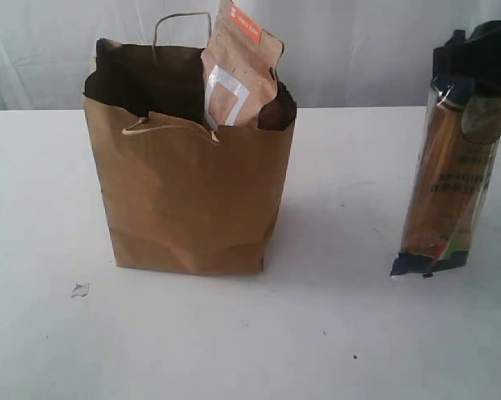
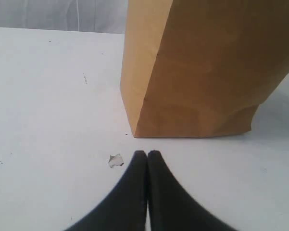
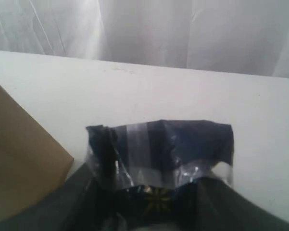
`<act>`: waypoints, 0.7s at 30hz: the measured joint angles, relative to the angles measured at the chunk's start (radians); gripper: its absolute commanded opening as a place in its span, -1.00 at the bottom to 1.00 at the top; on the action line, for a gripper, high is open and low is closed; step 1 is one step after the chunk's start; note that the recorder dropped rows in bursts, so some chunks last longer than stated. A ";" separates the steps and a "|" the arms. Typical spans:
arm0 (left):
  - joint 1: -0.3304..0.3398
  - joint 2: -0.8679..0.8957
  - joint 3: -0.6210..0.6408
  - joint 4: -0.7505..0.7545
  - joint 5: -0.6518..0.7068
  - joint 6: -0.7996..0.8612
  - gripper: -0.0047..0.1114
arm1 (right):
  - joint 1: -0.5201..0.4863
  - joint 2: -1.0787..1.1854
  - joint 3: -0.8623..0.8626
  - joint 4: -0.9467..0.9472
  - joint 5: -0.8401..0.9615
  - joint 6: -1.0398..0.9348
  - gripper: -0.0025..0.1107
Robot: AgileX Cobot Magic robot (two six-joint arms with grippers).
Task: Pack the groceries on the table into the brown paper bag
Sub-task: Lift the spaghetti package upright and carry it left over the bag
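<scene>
The brown paper bag (image 1: pixel 192 192) stands upright on the white table (image 1: pixel 333 325), left of centre. A brown pouch with a white square (image 1: pixel 237 71) sticks up out of its mouth. At the right edge my right gripper (image 1: pixel 475 54) is shut on the top of the spaghetti pack (image 1: pixel 450 183), which hangs upright with its lower end just above or at the table. In the right wrist view the pack's dark end (image 3: pixel 163 149) fills the space between the fingers. My left gripper (image 2: pixel 147 154) is shut and empty, high over the table in front of the bag (image 2: pixel 207 72).
A small white crumb (image 1: pixel 80 289) lies on the table left of the bag, well below the left fingertips (image 2: pixel 116 160). A white curtain hangs behind the table. The bag's corner (image 3: pixel 19 163) shows in the right wrist view.
</scene>
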 measured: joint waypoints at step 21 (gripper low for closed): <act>0.000 0.000 0.000 0.000 0.000 0.000 -0.92 | 0.297 0.033 -0.597 0.189 0.213 -0.358 -0.96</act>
